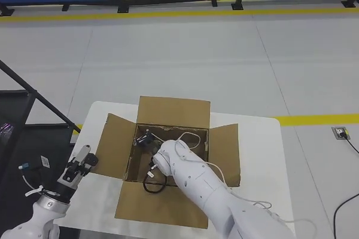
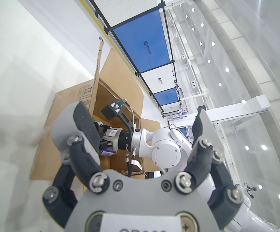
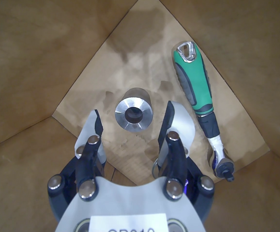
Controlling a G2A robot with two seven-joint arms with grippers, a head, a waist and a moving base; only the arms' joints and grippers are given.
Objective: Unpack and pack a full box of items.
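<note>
R hand [image 3: 133, 108] down inside box [image 3: 45, 49], fingers spread wide, nothing held. Straight ahead, in line w/ the gap btwn fingers: metal cylinder [image 3: 133, 114], standing on end on box floor, bore facing back at the hand, so axis approx along the approach. Clear of both fingers, no contact; can't tell if tips are level w/ its top. Prob needs a short drop, then a squeeze across the round wall, no wrist turn. Just outside one finger: ratchet [image 3: 198, 92], flat on floor, long axis approx parallel to fingers, drive head near hand, green grip farther off toward box wall. Risk of that finger nudging it. Well off, outside box: L hand [image 2: 142, 112], also wide, empty, by counter [image 1: 257, 155] edge. R far nearer.
</note>
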